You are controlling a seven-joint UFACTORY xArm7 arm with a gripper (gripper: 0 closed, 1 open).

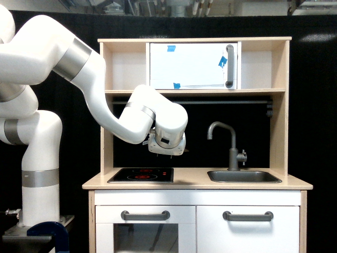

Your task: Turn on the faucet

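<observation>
While the white robot arm (105, 100) is reaching into the open bay of the pale wooden toy kitchen (279, 105), you are looking at the approach step: nothing is touching the dark grey metal faucet (231, 147) yet. That tall thin pipe with its hooked spout is standing upright at the back rim of the grey sink basin (243, 176), toward the exterior view's right, and its small side knob (243, 155) is sticking out on the side away from the arm. The end effector (167, 147) is hanging above the black hob plate (141, 175), well apart from the faucet, and it is turning away from the camera so that its fingers are hiding behind the white housing; you cannot tell whether they are spread or closed. The next move, as you are likely judging, is calling for a sideways run to the exterior view's right and then a careful line-up on that little knob, which is offering a small target. Room is lying open between the desk (195, 184) and the thin dark rail (221, 102) under the shelf, but the upright side panel is standing just beyond the knob and the hooked spout is leaning toward the arm's path, so you are working with tight edges there.
</observation>
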